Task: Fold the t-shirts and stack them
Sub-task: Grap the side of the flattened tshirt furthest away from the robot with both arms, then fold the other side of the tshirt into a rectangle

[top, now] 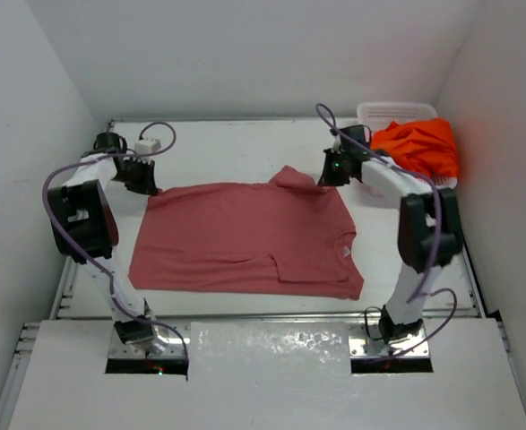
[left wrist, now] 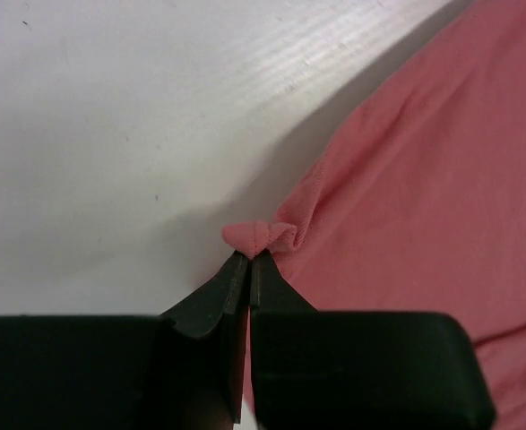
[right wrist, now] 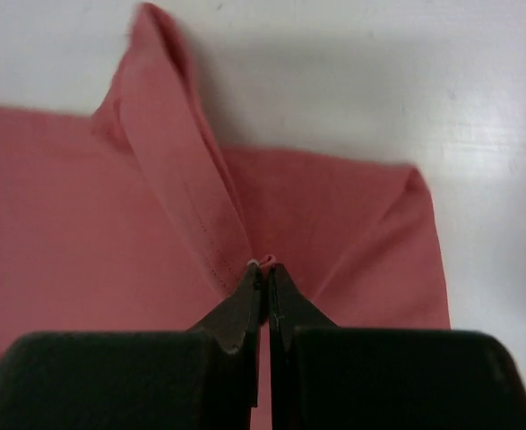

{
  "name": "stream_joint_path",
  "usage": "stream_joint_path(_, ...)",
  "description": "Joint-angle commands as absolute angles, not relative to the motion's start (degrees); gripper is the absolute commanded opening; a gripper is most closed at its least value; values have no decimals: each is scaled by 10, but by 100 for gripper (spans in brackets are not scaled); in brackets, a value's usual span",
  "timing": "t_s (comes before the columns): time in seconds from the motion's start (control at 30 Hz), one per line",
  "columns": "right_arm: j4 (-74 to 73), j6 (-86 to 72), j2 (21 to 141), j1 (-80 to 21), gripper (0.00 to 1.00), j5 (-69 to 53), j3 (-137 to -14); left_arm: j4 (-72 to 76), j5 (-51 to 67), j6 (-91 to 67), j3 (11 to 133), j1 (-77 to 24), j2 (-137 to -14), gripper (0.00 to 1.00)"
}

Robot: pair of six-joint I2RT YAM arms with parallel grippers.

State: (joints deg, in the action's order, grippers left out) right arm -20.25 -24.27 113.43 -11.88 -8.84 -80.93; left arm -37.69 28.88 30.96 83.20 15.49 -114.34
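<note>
We see the rose-red t-shirt (top: 245, 237) spread mostly flat on the white desk (top: 236, 143), lying between our two arms. Its long side runs left to right, and its near edge lies close to the desk's front rim.

Our left fingers (top: 144, 182) sit at the shirt's far left corner. In the left wrist view, these fingers (left wrist: 216, 305) are pressed together and pinch a small bunched nub of the rose-red cloth (left wrist: 261, 236) right at the hem. The rest of the shirt fans away to the right of the tips, and bare desk (left wrist: 110, 134) lies to their left and ahead.

Our right fingers (top: 334, 170) sit at the shirt's far right part, beside a raised flap of cloth. In the right wrist view, these fingers (right wrist: 236, 313) are also pressed together. They nip the fabric where a stitched, folded ridge (right wrist: 177, 179) runs down to the tips. Rose-red cloth lies on both sides of the fingers, and white desk (right wrist: 379, 81) shows beyond it.

Both grips are on the shirt's far edge, one toward each end, and the near edge lies loose on the desk.

In the far right corner, a bright orange t-shirt (top: 419, 148) is heaped in a white perforated basket (top: 390, 111). It is well apart from the rose-red shirt and just behind our right arm.
</note>
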Motion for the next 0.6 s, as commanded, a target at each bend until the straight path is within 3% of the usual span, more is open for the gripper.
stream_joint_path(0.0,-181,-236,999,-113,0,-98,-717,-409,286,453,799,160,-1066,0)
stream_joint_path(0.2,-210,-233,829,-110,0,-66,-545,-442,275,503,753,204,-1026,0)
stream_joint_path(0.57,-218,-236,759,-110,0,-59,-427,-462,237,595,691,217,-1004,0)
